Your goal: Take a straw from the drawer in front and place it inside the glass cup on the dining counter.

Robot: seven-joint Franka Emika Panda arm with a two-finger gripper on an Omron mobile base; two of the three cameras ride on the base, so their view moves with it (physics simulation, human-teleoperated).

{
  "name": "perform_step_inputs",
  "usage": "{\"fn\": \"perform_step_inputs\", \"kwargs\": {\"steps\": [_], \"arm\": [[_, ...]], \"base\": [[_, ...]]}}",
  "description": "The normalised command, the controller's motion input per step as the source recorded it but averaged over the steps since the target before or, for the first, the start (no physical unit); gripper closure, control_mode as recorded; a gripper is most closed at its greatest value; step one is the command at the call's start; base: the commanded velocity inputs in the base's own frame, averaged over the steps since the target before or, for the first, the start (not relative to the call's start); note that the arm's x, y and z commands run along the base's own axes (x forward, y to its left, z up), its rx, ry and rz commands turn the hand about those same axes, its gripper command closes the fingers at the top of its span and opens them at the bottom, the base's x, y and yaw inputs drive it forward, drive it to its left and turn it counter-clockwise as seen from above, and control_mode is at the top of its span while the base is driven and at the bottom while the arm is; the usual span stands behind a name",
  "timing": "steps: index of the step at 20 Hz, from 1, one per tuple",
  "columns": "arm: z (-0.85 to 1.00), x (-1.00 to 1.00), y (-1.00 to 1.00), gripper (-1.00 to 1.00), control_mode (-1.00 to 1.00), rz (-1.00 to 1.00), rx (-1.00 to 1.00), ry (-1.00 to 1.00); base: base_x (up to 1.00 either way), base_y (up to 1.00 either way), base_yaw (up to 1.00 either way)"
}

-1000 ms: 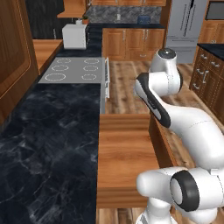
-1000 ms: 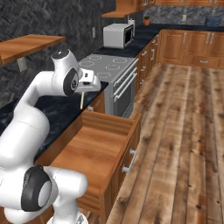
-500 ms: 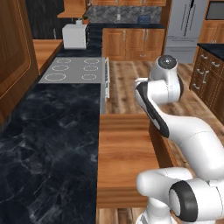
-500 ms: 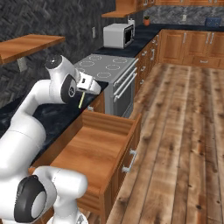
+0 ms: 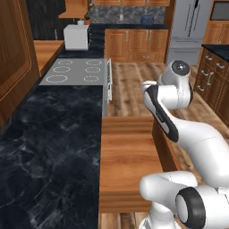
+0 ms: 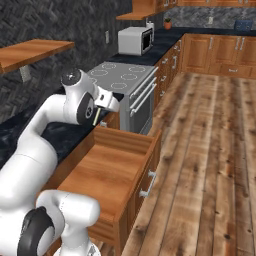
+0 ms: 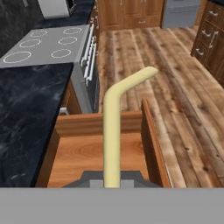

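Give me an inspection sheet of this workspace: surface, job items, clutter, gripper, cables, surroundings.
Surface: black marble worktop beside the open drawer.
Job items: straw held in the gripper, raised above the drawer, bent near its far end; the drawer's wooden bottom looks bare. Glass cup: nothing seen.
Clutter: nothing seen.
Gripper: shut on the straw, over the drawer's back edge.
Cables: nothing seen.
Surroundings: stove, microwave, refrigerator, wooden floor.

The end effector [image 6: 100,111], gripping the straw [image 7: 114,131], has swung further from the wall, above the drawer [image 6: 107,172].
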Motion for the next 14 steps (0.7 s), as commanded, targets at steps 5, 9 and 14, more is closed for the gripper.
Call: {"fn": "perform_step_inputs", "kwargs": {"steps": [5,9,14], "arm": [[0.00,-0.08,-0.04,1.00,-1.00,0.03,0.02,0.00],[0.00,-0.20,0.00,1.00,-1.00,0.03,0.00,-0.03],[0.00,-0.21,0.00,1.00,-1.00,0.03,0.00,-0.08]], "base": [[0.00,0.00,0.00],[0.00,0.00,0.00],[0.00,0.00,0.00]]}}
